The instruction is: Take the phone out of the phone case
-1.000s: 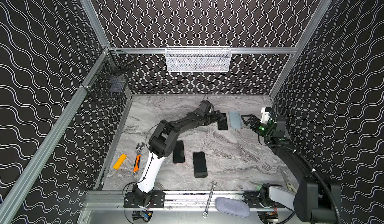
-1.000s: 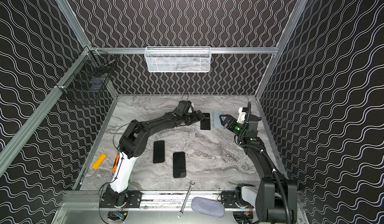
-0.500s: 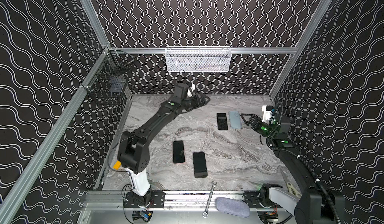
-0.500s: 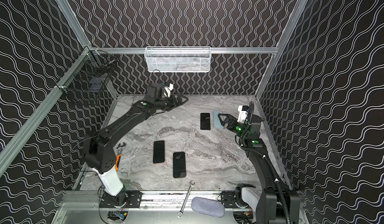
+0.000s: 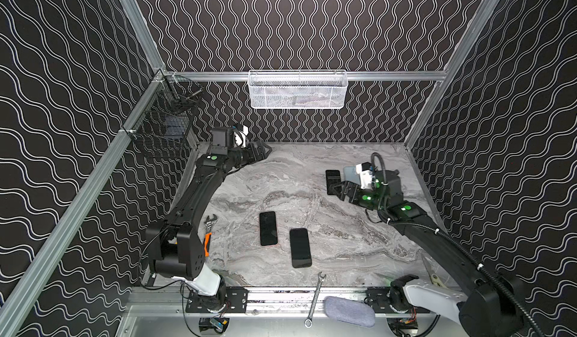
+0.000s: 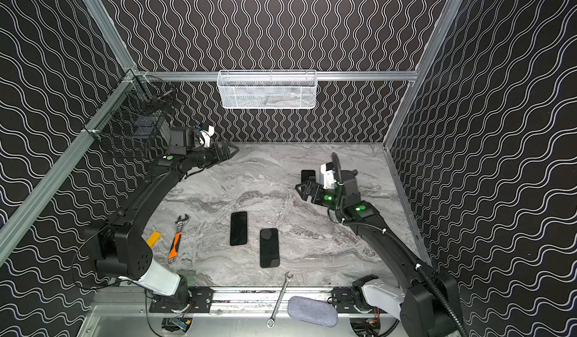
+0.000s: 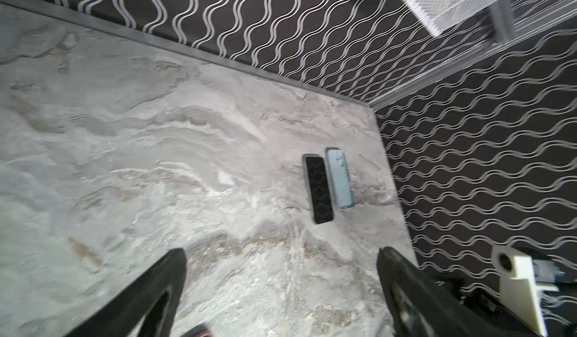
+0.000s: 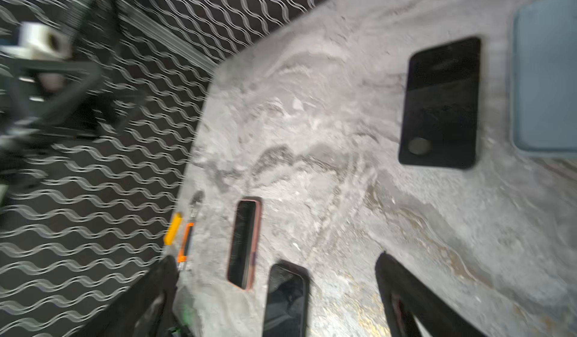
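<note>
A bare black phone (image 5: 332,176) (image 7: 318,189) lies flat at the back right of the marble table, beside an empty light-blue phone case (image 5: 349,173) (image 7: 339,178). My right gripper (image 5: 338,192) (image 8: 274,257) hovers open over the phone's near end, holding nothing, and its wrist partly hides the case in both top views. The right wrist view shows phone (image 8: 441,101) and case (image 8: 546,73) apart, side by side. My left gripper (image 5: 265,151) (image 7: 281,252) is raised at the back left, open and empty, far from both.
Mid-table lie a phone in a reddish case (image 5: 268,228) (image 8: 243,241) and another black phone (image 5: 300,247). An orange-handled wrench (image 6: 178,235) and a yellow piece (image 6: 153,238) lie at the left. A spanner (image 5: 315,298) and grey pouch (image 5: 348,310) rest on the front rail. Wire baskets (image 5: 298,90) (image 5: 165,129) hang behind.
My left arm has swung away from the phone at the back right to the back left and risen. My right gripper has shifted left, over the phone's near end.
</note>
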`<state>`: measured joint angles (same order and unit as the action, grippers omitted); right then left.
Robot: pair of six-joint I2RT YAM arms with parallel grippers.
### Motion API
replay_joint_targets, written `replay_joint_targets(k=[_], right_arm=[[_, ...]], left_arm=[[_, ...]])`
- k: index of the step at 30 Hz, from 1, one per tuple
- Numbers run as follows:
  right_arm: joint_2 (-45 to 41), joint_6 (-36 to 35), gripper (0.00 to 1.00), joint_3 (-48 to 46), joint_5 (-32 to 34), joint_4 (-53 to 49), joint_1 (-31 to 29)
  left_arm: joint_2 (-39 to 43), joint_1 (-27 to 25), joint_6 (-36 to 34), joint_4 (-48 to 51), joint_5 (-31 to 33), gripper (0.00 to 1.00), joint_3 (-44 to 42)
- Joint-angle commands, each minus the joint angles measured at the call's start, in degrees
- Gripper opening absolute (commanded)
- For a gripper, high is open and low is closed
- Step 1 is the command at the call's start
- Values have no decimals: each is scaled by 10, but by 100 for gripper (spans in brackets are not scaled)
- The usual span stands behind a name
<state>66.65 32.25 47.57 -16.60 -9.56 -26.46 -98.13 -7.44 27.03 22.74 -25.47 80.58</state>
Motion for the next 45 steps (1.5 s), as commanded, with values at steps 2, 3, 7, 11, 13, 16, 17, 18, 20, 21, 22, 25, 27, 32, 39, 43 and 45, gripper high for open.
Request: replay_joint_targets(k=[2, 3, 7, 11, 13, 16, 17, 18, 20, 21, 22, 25, 27, 32, 39, 43, 45], right_arm=[[20, 34, 100, 12, 146, -56, -96], [28, 41, 100, 15, 166, -59, -122], [82, 80, 100, 55, 255, -110, -220], [143, 126, 100, 92, 327, -152, -305], [165, 140, 100, 115, 343, -159, -331], [188, 153, 100, 126, 356, -155, -359], [196, 159, 100, 129, 357, -153, -365], [203, 161, 100, 134, 357, -152, -372], [215, 167, 100, 138, 360, -153, -381], [222, 170, 100, 139, 363, -154, -386], [227, 173, 100, 139, 363, -154, -387], [242, 187, 100, 138, 360, -157, -393], [246, 193, 100, 136, 360, -155, -397], [268, 211, 100, 145, 363, -166, -407], [295, 241, 100, 159, 373, -204, -427], [298, 259, 100, 151, 364, -211, -432], [298, 265, 100, 148, 361, -214, -439]], left_arm=[[-9, 4, -46, 20, 59, 99, 0], [-14, 6, -42, 20, 64, 99, -4], [-34, 22, -15, 20, 50, 99, -13], [-42, 50, 13, 18, 22, 99, -17], [-38, 61, 17, 18, 23, 99, -18], [-34, 77, 25, 18, 12, 99, -18], [-33, 78, 25, 18, 10, 99, -17], [-32, 78, 21, 18, 13, 99, -16], [-34, 78, 18, 18, 14, 99, -16], [-34, 78, 19, 18, 12, 99, -16], [-36, 77, 20, 18, 8, 99, -16], [-38, 78, 24, 18, 1, 99, -16], [-38, 78, 23, 18, 3, 99, -16], [-33, 78, 21, 18, 6, 99, -16], [-35, 78, 25, 18, 0, 99, -16], [-32, 78, 26, 18, 0, 99, -17], [-32, 78, 27, 18, -1, 99, -16]])
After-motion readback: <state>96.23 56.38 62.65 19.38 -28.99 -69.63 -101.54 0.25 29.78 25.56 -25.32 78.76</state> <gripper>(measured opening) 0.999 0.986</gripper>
